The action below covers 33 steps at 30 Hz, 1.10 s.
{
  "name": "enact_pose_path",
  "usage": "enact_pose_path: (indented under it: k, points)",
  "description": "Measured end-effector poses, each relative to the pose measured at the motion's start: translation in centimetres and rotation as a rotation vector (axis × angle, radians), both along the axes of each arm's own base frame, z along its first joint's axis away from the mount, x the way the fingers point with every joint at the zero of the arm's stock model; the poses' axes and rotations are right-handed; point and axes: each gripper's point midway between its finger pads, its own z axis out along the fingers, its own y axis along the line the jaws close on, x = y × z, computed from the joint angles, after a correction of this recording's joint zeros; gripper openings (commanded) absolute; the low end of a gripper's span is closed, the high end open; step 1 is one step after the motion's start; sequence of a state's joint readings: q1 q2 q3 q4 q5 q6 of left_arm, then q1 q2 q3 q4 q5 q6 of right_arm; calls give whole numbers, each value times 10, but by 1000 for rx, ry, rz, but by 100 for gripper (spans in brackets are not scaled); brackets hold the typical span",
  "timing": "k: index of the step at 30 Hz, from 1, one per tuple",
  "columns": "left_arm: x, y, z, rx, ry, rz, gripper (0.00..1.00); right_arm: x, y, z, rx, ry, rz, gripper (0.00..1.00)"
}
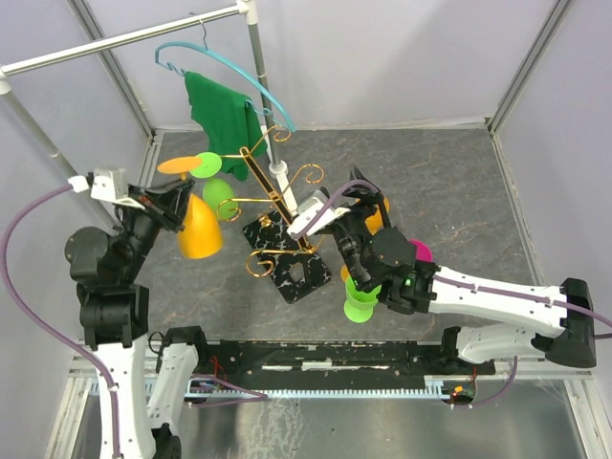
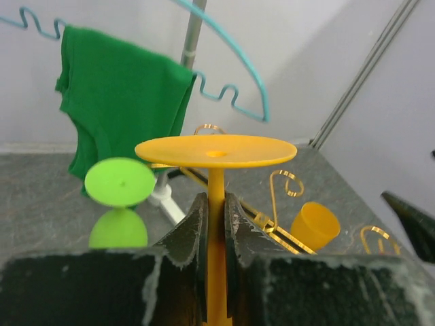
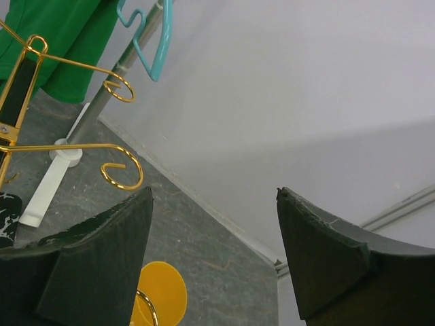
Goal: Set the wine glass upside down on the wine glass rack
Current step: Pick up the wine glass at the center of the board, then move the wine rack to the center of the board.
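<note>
My left gripper (image 2: 216,198) is shut on the stem of an orange wine glass (image 1: 199,229), held bowl down to the left of the rack, with its round foot (image 2: 216,149) above the fingers. The gold wine glass rack (image 1: 263,177) stands mid-table on a black marbled base (image 1: 296,273). A green glass (image 1: 216,182) hangs upside down from a left arm of the rack. My right gripper (image 3: 214,193) is open and empty beside the rack's right arms (image 3: 119,173). Below it a second orange glass (image 3: 162,292) stands on the table.
A green glass (image 1: 361,301) and a magenta one (image 1: 418,251) stand on the table under my right arm. Behind the rack, a white clothes rail (image 1: 124,38) carries a teal hanger (image 1: 229,72) with a green cloth (image 1: 225,115). Grey walls close in the table.
</note>
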<state>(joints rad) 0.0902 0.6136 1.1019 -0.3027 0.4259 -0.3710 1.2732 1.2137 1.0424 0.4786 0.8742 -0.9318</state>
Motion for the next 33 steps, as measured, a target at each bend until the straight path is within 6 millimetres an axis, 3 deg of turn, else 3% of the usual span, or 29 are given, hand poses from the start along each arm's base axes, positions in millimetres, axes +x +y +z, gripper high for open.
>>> enact_pose_path:
  k: [6, 15, 23, 33]
  points:
    - [-13, -3, -54, 44, 26, -16, 3, -3, -14, -6, 41, 61, -14, 94]
    - [-22, -11, -103, 70, -15, -63, 3, -5, -18, -37, 39, 180, -29, 100]
    - [-40, -22, -121, 96, -125, -119, 3, -6, -23, -40, 70, 203, -36, 100]
    - [-41, -25, -114, 95, -171, -137, 3, -5, -24, -41, 78, 207, -39, 100]
